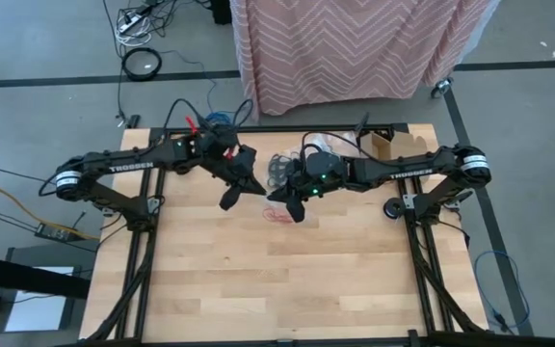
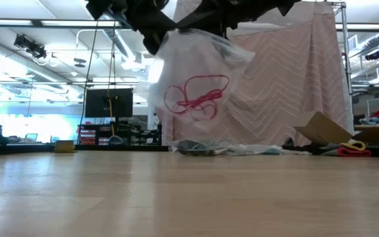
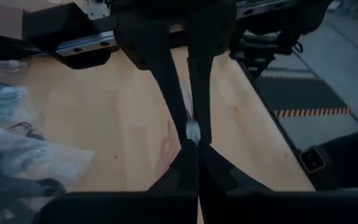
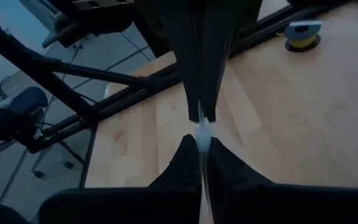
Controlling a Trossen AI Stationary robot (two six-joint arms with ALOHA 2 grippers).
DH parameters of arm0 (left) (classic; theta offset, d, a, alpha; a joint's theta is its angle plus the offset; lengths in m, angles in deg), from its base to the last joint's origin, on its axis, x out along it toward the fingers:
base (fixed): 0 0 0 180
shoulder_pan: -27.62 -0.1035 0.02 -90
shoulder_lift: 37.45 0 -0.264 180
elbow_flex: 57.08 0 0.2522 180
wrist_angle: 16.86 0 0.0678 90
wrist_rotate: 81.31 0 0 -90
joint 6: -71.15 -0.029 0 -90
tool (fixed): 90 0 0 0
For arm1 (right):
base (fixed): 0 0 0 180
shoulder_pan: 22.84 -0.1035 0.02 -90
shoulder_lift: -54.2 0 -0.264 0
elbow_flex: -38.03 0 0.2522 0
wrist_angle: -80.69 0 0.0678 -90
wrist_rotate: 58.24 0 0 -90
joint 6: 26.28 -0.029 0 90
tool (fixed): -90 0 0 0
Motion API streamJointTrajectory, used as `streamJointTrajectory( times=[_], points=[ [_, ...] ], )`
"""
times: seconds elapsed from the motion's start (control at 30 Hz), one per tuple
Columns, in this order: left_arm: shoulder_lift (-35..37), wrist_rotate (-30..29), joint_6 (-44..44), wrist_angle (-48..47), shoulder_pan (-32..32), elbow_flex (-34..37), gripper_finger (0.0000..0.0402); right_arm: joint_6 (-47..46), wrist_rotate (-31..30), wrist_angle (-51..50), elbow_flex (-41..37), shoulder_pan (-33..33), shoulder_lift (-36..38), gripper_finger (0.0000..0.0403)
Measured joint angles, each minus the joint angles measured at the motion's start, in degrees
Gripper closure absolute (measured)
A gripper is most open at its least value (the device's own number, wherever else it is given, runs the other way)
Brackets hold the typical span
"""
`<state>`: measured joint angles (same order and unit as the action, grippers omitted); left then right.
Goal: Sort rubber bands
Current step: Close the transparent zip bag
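Both dark arms meet above the middle of the pale wooden table [image 1: 258, 280], holding a clear crinkly plastic bag [image 2: 199, 79] up in the air between them. Inside the bag hangs a tangle of thin red rubber bands [image 2: 196, 95], well clear of the tabletop.

The left gripper [image 1: 242, 190] has its two dark fingers pressed together on a top edge of the bag; in its wrist view a small scrap of clear film shows pinched at the fingertips [image 3: 192, 131]. The right gripper [image 1: 290, 200] faces it from the other side, its fingers likewise clamped on the bag's edge, with a white fold of plastic squeezed where the tips meet [image 4: 202, 132]. The two grippers sit just beside each other.

Farther back on the table lies a heap of more clear bags [image 2: 226, 149] with dark rubber bands [image 2: 193, 148] in them. An open brown cardboard box [image 2: 321, 130] stands near the far right corner. Behind the table hangs a pink zigzag-patterned cloth [image 1: 355, 48].
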<state>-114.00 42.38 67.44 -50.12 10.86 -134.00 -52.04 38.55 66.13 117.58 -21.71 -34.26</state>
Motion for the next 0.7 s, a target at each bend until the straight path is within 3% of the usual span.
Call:
streamJointTrajectory(
  times=[0.33, 0.7],
  points=[
    [0.15, -0.29, -7.93, -14.39, -3.12, -6.59, 0.0401, 0.31, 0.50, -3.34, -0.30, -0.24, 0.09, 0.0402],
    [0.04, 4.05, -4.41, -9.42, -2.24, -3.41, 0.0384, 0.41, -0.17, 1.33, -0.32, -0.24, 0.03, 0.0402]
  ],
)
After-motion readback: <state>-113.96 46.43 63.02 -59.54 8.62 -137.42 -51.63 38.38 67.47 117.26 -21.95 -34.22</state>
